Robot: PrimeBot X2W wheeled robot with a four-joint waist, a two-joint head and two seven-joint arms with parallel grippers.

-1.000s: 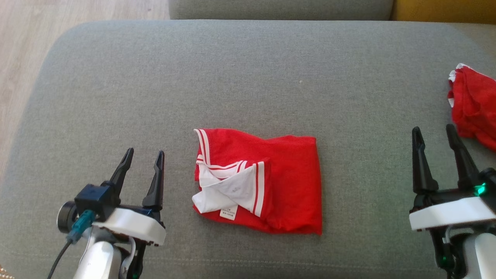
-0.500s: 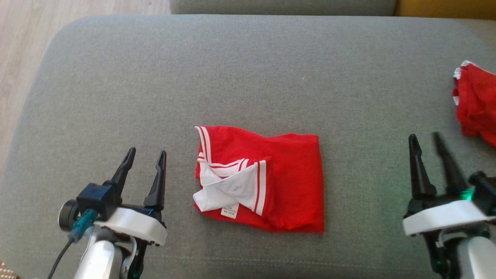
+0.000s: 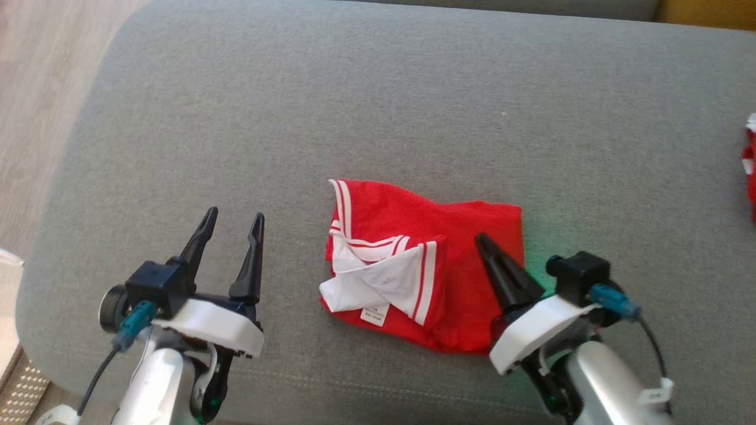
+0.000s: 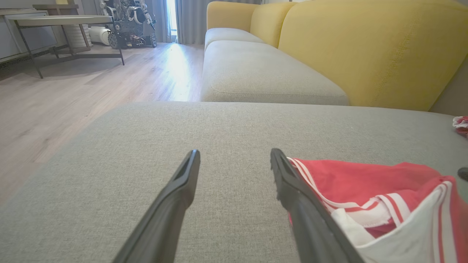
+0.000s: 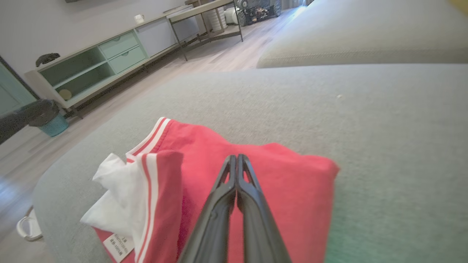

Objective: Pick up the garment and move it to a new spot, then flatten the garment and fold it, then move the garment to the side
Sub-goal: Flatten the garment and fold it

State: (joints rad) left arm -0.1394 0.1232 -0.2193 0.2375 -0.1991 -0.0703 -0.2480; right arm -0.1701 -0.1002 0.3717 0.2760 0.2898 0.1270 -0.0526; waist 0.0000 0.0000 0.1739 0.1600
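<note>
Garment (image 3: 425,265): red cloth with white striped trim, folded into a rough rectangle. It lies on the grey sofa cushion (image 3: 354,118), toward the near edge and between your two arms.

Handling, as a judgement: light, soft and limp, with no stiffness of its own. The layers are loose, so a pinch on the top layer alone would likely peel the fold open. Take hold through the full stack, at the plain red folded edge on your right or at two corners together. The white lining looks thinner and would probably slip first.

Orientation: the long axis runs left to right across the cushion, tilted a little, with the right end sitting nearer you. The striped hems and white lining face your left. The plain red fold faces your right. The care label (image 3: 373,314) hangs off the near-left edge, toward you.

Right gripper (image 3: 481,241): clenched, fingers pressed together, lying over the right part of the red cloth. You can see no fabric caught between them.

Left gripper (image 3: 234,212): released, fingers spread wide, just beside the striped end and apart from it.

A second red piece (image 3: 750,159) sits well apart at the far right edge.
</note>
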